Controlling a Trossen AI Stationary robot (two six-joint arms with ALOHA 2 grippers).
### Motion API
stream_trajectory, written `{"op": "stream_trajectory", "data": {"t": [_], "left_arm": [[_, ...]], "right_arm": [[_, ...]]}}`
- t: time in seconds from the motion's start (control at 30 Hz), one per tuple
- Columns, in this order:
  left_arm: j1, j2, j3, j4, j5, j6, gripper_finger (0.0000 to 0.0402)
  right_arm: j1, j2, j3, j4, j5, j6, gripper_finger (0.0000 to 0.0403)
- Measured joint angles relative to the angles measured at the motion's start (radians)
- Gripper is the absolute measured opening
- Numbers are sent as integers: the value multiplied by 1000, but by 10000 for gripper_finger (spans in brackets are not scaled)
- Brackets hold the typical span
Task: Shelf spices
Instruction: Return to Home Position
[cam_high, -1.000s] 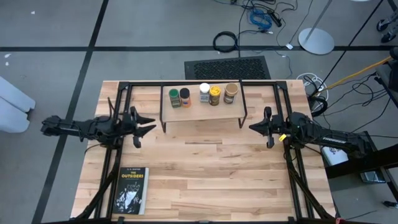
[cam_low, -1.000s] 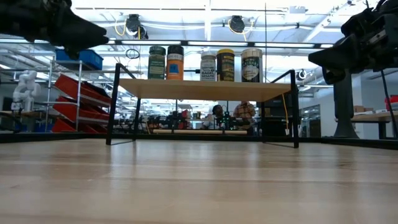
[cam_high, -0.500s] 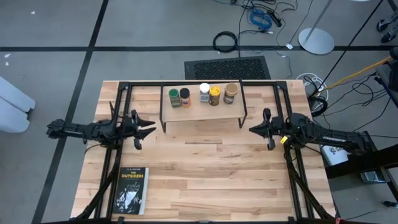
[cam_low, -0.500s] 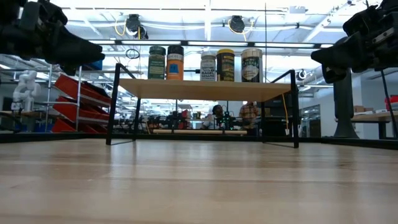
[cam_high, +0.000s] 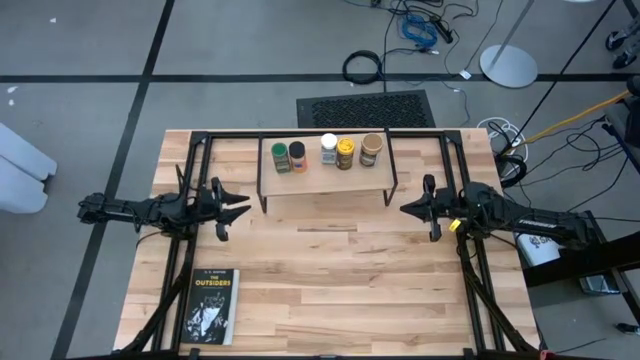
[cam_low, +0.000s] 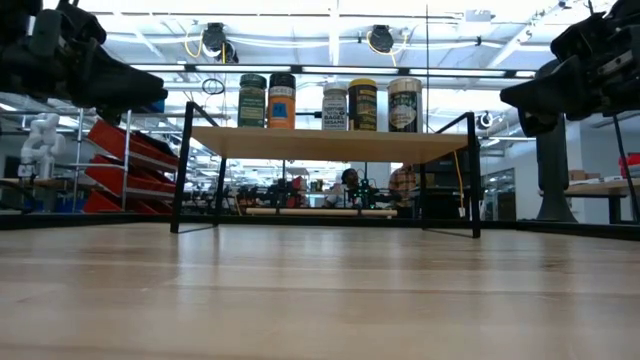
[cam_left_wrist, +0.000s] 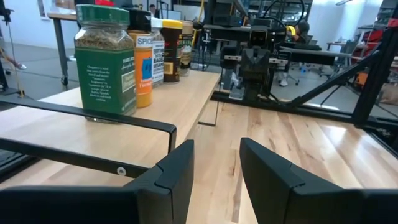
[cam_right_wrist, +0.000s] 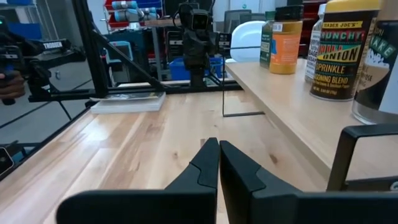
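Five spice jars stand upright in a row on the shelf (cam_high: 325, 178), a light plank on thin black wire legs at the table's far middle. From left to right they are the green-lidded jar (cam_high: 280, 156), the orange jar with a black lid (cam_high: 297, 156), the white-lidded jar (cam_high: 329, 150), the yellow jar (cam_high: 346, 153) and the tan-lidded jar (cam_high: 372, 150). The low view shows the row (cam_low: 334, 105) on the plank (cam_low: 330, 145). My left gripper (cam_high: 243, 206) hovers open left of the shelf (cam_left_wrist: 214, 168). My right gripper (cam_high: 405, 207) hovers shut to its right (cam_right_wrist: 219, 158).
A dark paperback book (cam_high: 212, 305) lies flat at the table's near left corner. Black rails (cam_high: 200, 140) frame the table along its far edge and both sides. Bare wood (cam_high: 340, 270) spreads between the arms and in front of the shelf.
My left gripper has sunk lower beside the shelf's left end, still open and pointing toward the right. The jars and the shelf have stayed put.
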Motion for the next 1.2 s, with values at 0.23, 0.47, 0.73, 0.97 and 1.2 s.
{"op": "stream_trajectory", "data": {"t": [0.23, 0.47, 0.73, 0.97, 1.2], "left_arm": [[0, -14, 0, -2, -7, 17, 138], [0, -16, 0, -1, -8, -1, 138], [0, -16, 0, 0, -19, -8, 138], [3, -16, 0, 1, -77, 25, 138], [3, -13, -31, 89, 24, -6, 138]], "right_arm": [[0, -4, 0, 1, 0, -32, 0], [0, -3, -1, 55, 0, -36, 0], [4, 1, -40, 196, 14, -26, 0], [5, 1, -39, 168, 40, -7, 0], [4, 1, -39, 155, 38, -18, 0]]}}
